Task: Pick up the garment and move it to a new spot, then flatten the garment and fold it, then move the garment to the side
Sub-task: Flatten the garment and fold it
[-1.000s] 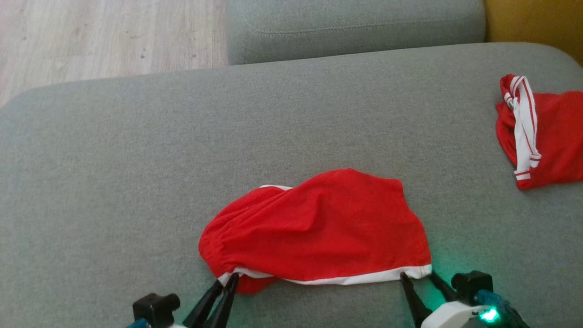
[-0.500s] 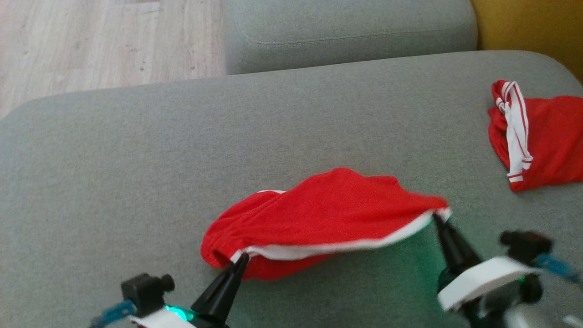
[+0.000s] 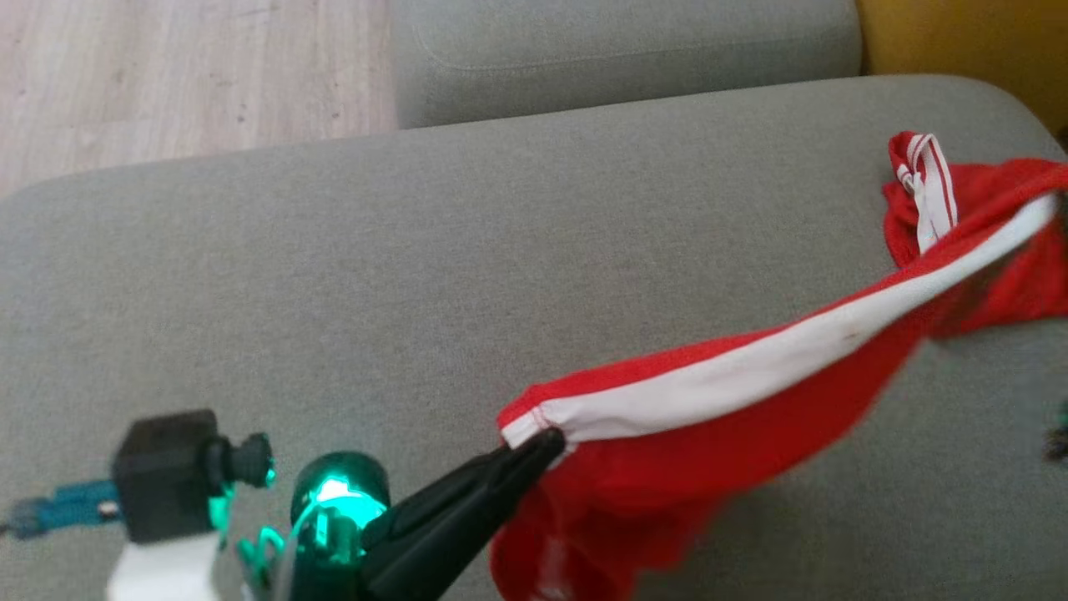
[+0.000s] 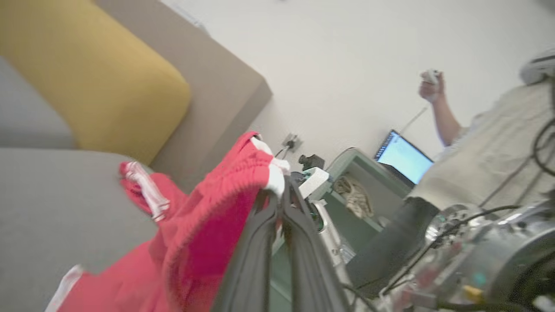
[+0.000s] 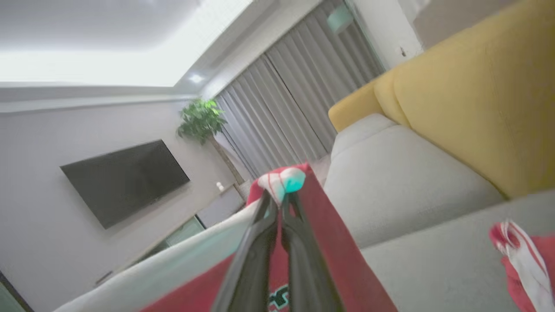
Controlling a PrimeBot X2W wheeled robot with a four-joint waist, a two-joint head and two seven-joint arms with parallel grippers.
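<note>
Lying flat on the grey sofa seat (image 3: 400, 250) a second ago, the red garment (image 3: 751, 367) is now lifted and stretched taut by its white hem between the left tool (image 3: 546, 438) and right tool (image 5: 277, 200), each clamped on a hem corner.

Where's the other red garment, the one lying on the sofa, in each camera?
Head view: spare garment at the right edge, partly behind the held garment.
Left wrist view: spare garment left of centre, on the grey seat.
Right wrist view: spare garment in the bottom right corner.
Shared landmark: the yellow cushion.
</note>
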